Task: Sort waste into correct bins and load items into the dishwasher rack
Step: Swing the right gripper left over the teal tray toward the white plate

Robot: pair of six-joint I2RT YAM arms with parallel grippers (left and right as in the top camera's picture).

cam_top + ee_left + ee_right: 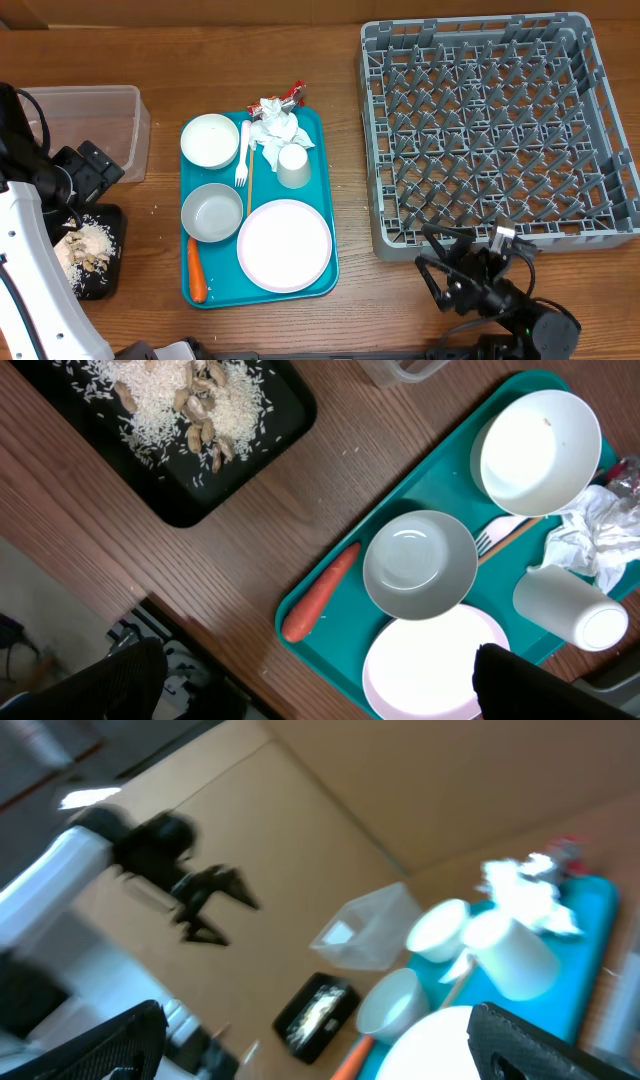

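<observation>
Seen from overhead, a wooden table holds a teal tray left of centre; every place here is given from that tray. Well to its left, level with its far edge, stands a clear plastic tub. The left gripper hangs left of the tray, between tub and black tray, its jaws spread wide and holding nothing. Also left of the tray, level with its near half, a shallow black tray carries pale rice-and-nut food scraps. On the teal tray, an orange carrot piece lies along the left rim at the near corner. One white bowl sits in the far left corner and a second bowl just nearer than it. A white plastic fork lies beside the far bowl, on its right. A large white plate fills the near right part. A small white cup stands beyond the plate, touching a crumpled white napkin at the far edge. A red-and-silver foil wrapper pokes over the far rim beside the napkin. Right of the teal tray, apart from it, sits the large grey dishwasher rack, its pegs bare. The right gripper hovers right of the tray, by the rack's near edge, fingers parted wide, empty.
</observation>
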